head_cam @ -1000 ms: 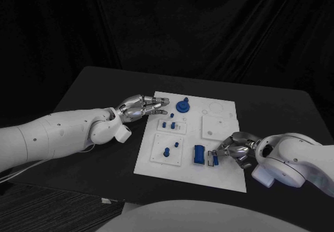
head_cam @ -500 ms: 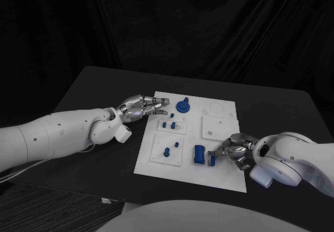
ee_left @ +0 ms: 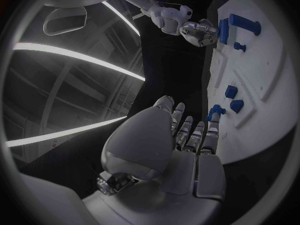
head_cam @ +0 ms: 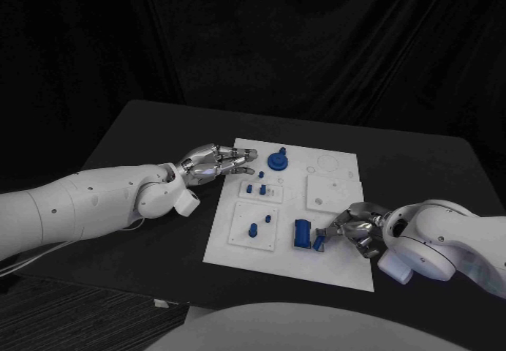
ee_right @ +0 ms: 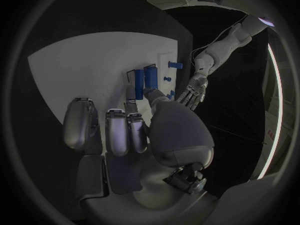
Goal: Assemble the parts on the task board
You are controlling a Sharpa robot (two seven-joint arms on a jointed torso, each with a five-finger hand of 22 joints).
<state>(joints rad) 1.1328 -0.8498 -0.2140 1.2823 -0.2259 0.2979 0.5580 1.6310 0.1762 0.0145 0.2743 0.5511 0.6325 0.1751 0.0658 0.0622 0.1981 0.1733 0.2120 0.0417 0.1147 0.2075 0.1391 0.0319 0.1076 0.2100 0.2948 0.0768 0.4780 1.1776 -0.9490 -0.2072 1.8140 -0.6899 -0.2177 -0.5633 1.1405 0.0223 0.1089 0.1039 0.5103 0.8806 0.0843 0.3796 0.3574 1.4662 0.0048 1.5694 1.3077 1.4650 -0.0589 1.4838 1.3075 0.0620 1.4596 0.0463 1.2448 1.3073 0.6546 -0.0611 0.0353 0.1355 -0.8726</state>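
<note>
The right silver hand (head_cam: 353, 228) has edged closer to the upright blue rectangular block (head_cam: 303, 234) on the white task board (head_cam: 339, 267), fingertips pinching a thin blue plate beside it. The left hand (head_cam: 216, 160) hovers open at the board's far-left edge, holding nothing.

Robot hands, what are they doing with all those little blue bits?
The robot is putting blue parts together on a white task board. Its right hand is at the tall blue block near the board's front, fingers touching a small piece beside it. Its left hand rests at the board's far left corner, holding nothing, close to a round blue knob.
</note>
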